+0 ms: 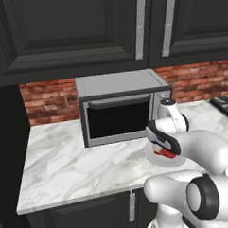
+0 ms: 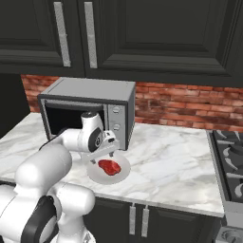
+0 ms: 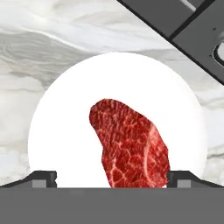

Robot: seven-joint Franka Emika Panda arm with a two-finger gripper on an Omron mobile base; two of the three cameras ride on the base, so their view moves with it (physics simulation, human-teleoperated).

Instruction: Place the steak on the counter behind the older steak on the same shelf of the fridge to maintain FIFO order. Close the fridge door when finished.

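The steak is deep glossy red, laced with fine pale marbling, and lies on a plain white plate. The counter is white marble with soft grey veins, the microwave is silver-grey with a black door window, and the cabinets are near-black with brushed steel handles. The backsplash is red-brown brick with pale mortar lines.

Quick count: one steak, sitting on one white plate. One microwave on the counter. One gripper on the arm. Two long steel handles on the upper cabinets, and one stove at the side.
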